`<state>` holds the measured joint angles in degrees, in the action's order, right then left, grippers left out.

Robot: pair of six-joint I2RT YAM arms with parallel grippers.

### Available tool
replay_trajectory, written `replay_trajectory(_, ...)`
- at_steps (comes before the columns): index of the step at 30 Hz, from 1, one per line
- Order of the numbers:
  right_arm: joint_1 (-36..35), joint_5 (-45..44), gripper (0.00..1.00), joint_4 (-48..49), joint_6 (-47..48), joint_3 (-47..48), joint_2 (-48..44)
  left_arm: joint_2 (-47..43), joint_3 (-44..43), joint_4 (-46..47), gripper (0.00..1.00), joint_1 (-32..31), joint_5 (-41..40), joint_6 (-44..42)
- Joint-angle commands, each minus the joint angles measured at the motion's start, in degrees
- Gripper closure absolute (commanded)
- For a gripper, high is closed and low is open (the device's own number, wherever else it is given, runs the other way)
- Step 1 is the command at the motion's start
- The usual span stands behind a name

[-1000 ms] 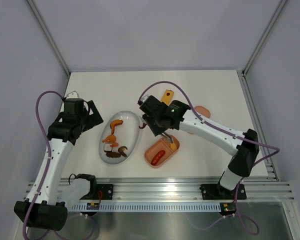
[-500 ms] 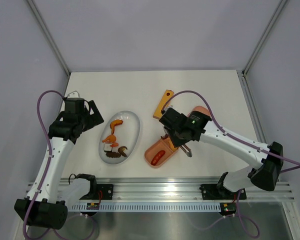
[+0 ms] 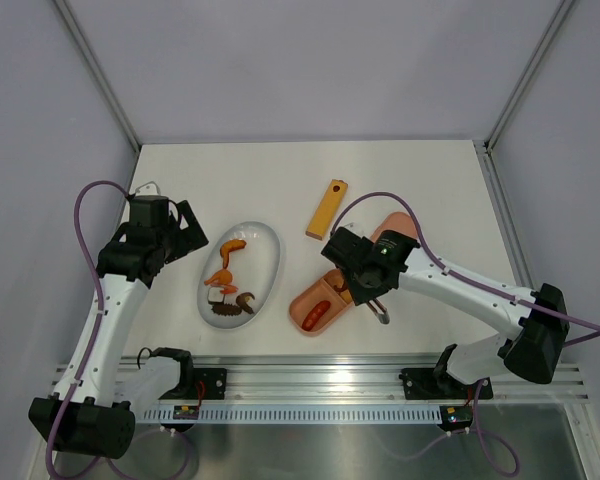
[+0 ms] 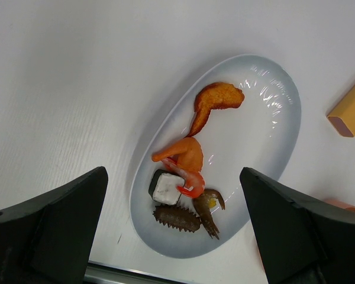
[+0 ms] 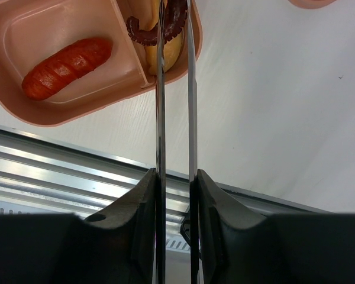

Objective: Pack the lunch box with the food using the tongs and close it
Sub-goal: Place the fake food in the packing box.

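The pink lunch box [image 3: 298, 300] lies open near the front of the table, and its lid [image 3: 405, 222] is partly under my right arm. My right gripper [image 3: 365, 285] [image 5: 174, 177] is shut on the silvery tongs [image 5: 160, 106], whose tips hang over the right compartment with a dark red curl [image 5: 143, 34] between them. A red sausage [image 5: 68, 59] lies in the left compartment. My left gripper [image 3: 180, 230] [image 4: 171, 171] hovers open above the white plate [image 4: 272, 136], which holds an orange shrimp [image 4: 186, 160], a dark-and-white cube [image 4: 165, 188] and brown pieces [image 4: 177, 218].
A yellow-orange flat bar [image 3: 326, 208] lies behind the lunch box. The metal rail [image 5: 77, 171] runs along the table's near edge, close to the box. Grey walls enclose the table on three sides.
My right arm swung right and nearer with the tongs, from beside the plate to over the lunch box, uncovering the yellow bar. The left arm stayed still.
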<state>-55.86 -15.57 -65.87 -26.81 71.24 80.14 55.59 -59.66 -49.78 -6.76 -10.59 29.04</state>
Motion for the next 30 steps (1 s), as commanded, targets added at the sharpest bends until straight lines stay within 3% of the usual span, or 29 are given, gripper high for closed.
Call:
replay_trajectory(1,0.4,-1.7,0.65,0.3,-1.0,-0.1,-0.9,-0.1,-1.1,2.1,0.01,0.3,0.7,0.6)
replay_trajectory(8,0.3,-1.9,0.50,-0.2,-0.9,0.6,-0.6,-0.1,-0.7,2.4,0.01,0.3,1.1,0.6)
replay_trajectory(14,0.4,-2.0,0.47,-0.9,-1.0,1.4,-0.5,-0.1,-0.6,2.4,0.01,0.3,1.0,0.5)
replay_trajectory(21,0.4,-3.1,0.48,-2.3,-0.4,5.4,-0.4,-0.1,-0.6,2.5,0.01,0.3,1.0,0.4)
replay_trajectory(30,0.4,-4.3,0.59,-2.2,-0.7,4.6,-0.6,-0.1,-0.6,2.4,0.01,0.3,0.9,0.4)
